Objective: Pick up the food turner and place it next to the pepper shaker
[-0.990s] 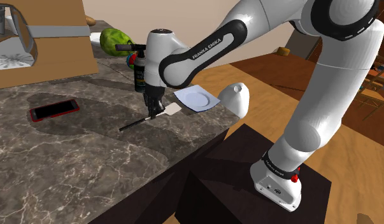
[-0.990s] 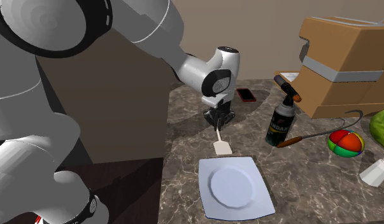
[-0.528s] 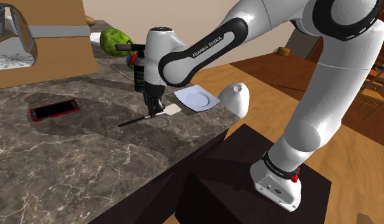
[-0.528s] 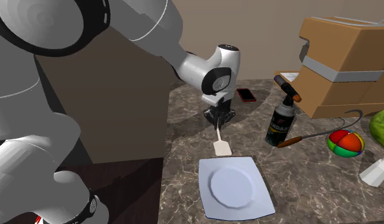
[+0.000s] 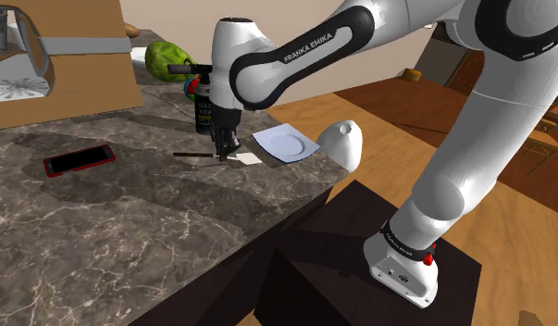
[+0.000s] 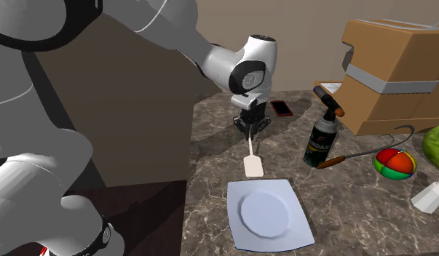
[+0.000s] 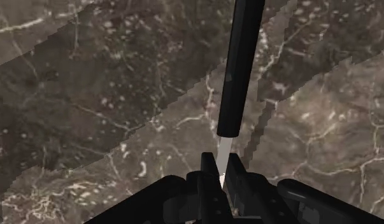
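plainly, wrist view shows end effector (image 7: 220, 169) clasped on food turner (image 7: 241, 67)

1 turner (image 6: 252, 166), 1 plate (image 6: 269, 213), 1 phone (image 5: 79, 159), 1 blk bottle (image 6: 322, 140), 1 shaker (image 6: 430, 195), 1 box (image 6: 400, 58).

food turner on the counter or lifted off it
Lifted: the tool clasps the food turner, whose shadow lies apart on the counter.

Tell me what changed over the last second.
The gripper, shut on the food turner, has risen, lifting the turner's dark handle off the marble counter so that it now pokes out level. The red phone, white plate, black bottle and pepper shaker lie where they were.
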Available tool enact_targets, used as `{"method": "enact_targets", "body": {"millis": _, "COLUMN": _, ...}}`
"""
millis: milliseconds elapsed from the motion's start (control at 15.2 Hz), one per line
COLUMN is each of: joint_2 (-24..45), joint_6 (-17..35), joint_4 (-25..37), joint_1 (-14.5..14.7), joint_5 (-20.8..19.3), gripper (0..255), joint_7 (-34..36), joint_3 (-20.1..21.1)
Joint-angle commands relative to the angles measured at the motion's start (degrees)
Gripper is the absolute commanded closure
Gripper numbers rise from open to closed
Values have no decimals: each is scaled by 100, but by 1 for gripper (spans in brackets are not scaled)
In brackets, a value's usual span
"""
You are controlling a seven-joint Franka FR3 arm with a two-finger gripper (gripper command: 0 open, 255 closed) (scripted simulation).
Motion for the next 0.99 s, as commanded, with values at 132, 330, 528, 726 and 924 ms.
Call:
{"method": "enact_targets", "body": {"millis": 132, "joint_2": -204, "joint_6": -291, "joint_4": 130, "joint_1": -46, "joint_5": 173, "gripper": 255, "joint_7": -107, "joint_3": 43}}
{"method": "enact_targets", "body": {"millis": 330, "joint_2": -345, "joint_6": -506, "joint_4": 234, "joint_1": -73, "joint_5": 286, "gripper": 255, "joint_7": -178, "joint_3": 63}}
{"method": "enact_targets", "body": {"millis": 528, "joint_2": -475, "joint_6": -724, "joint_4": 350, "joint_1": -96, "joint_5": 387, "gripper": 255, "joint_7": -240, "joint_3": 74}}
{"method": "enact_targets", "body": {"millis": 726, "joint_2": -593, "joint_6": -945, "joint_4": 478, "joint_1": -114, "joint_5": 475, "gripper": 255, "joint_7": -293, "joint_3": 79}}
{"method": "enact_targets", "body": {"millis": 924, "joint_2": -698, "joint_6": -1166, "joint_4": 617, "joint_1": -130, "joint_5": 550, "gripper": 255, "joint_7": -337, "joint_3": 79}}
